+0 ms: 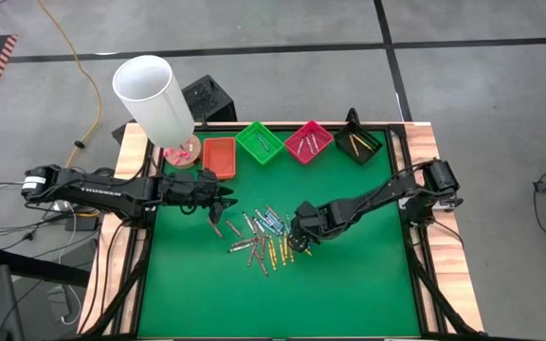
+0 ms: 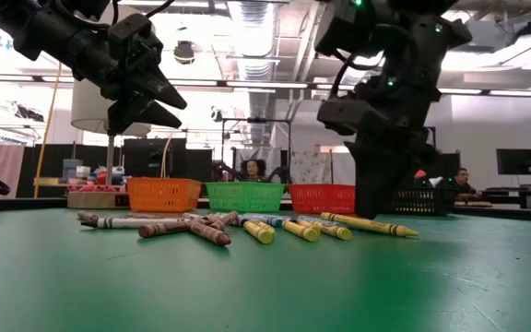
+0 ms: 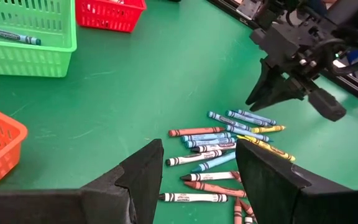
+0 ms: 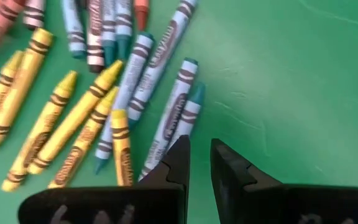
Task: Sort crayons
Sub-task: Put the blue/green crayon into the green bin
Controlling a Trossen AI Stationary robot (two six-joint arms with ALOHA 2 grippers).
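Several crayons (image 1: 263, 237), yellow, blue, reddish and greyish, lie flat in a loose heap on the green mat; they also show in the low view (image 2: 247, 224). My left gripper (image 1: 224, 204) is open and empty, raised above the mat left of the heap (image 3: 197, 149). My right gripper (image 1: 297, 237) points down at the heap's right edge, its fingers only a narrow gap apart (image 4: 197, 146), with green mat showing in the gap. A blue crayon (image 4: 176, 115) ends right at one fingertip. My right gripper stands with one fingertip (image 4: 180, 149) at the near end of a blue crayon (image 4: 185, 127) that lies flat on the mat. I cannot tell whether it touches the crayon. Nothing shows between the fingers.
Four small trays stand in a row at the far edge: orange (image 1: 219, 156), green (image 1: 259, 142), pink (image 1: 308, 140), black (image 1: 358, 142), some holding crayons. A tall white cylinder (image 1: 154, 99) stands at the far left. Bare mat lies toward the near edge (image 1: 282, 303).
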